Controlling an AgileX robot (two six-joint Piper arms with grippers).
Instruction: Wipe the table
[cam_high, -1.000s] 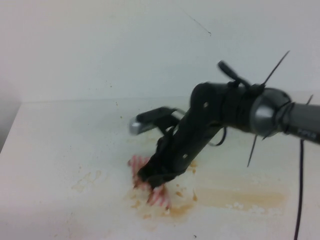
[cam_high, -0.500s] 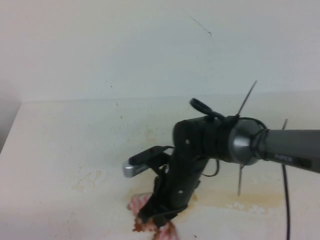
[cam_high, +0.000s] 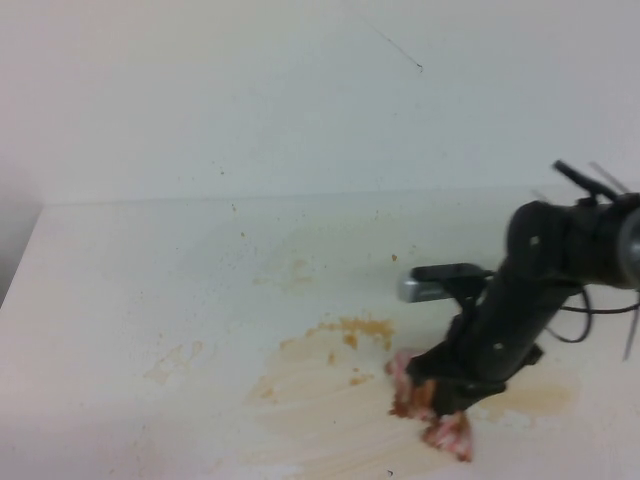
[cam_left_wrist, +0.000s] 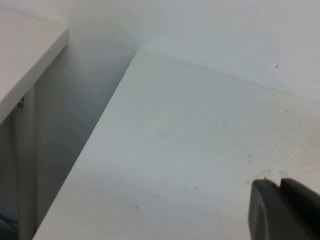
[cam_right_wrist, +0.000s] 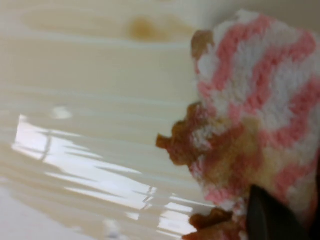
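**Wiping stroke carried across to the lower right**

Black right end effector (cam_high: 440, 395) now low in the lower right of the high view. Clamped narrowly on a crumpled pink-and-white striped terry cloth (cam_high: 448, 432) and pressing it onto the white bench (cam_high: 120, 280).

One second back, the same pair at lower centre. Half a second back, nearer the bottom edge and left of centre. Since then, swept rightward through the spill.

Left along that path: a pale, wet tan film (cam_high: 320, 400) across the lower centre, with small orange-brown sauce patches (cam_high: 352, 328) uncovered at its upper edge. A fainter tan stain (cam_high: 545, 395) just beyond the arm, at the right.

In the right wrist view, cloth (cam_right_wrist: 260, 95) filling the upper right, its lower edge loaded with brown sludge. One dark fingertip (cam_right_wrist: 272, 217) bearing on it at the lower right, with glossy streaks on the bench alongside.

Left end effector (cam_left_wrist: 286, 212) seen only in the lower right corner of the left wrist view, over a clean stretch near the bench edge and well apart from the work. Grip state impossible to tell.

Judging from this: spill thinned and spread rather than lifted. Probably several more passes needed, chiefly over the orange patches and the right-hand stain. Some risk of the soiled cloth edge redepositing residue.
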